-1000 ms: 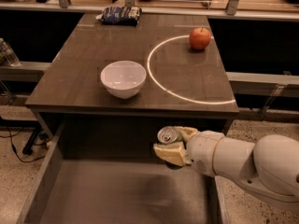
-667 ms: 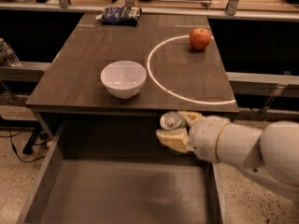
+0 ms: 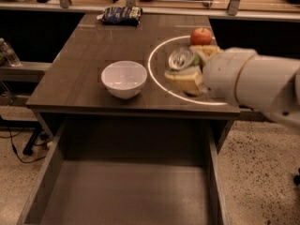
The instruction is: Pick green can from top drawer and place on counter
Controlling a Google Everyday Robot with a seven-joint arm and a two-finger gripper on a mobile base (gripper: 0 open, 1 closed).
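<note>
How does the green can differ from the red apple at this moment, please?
The green can is gripped in the pincer over the counter, tilted with its silver top facing the camera; the red apple sits free on the counter. The can is cylindrical, the apple round. Both are near the bright ring.

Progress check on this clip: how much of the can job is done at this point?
Done: the green can is out of the open drawer. In hand: the gripper is shut on the can and holds it tilted over the counter, right of the bowl and just in front of the apple. Left: set the can down on the counter, open the fingers and draw the arm back.
</note>
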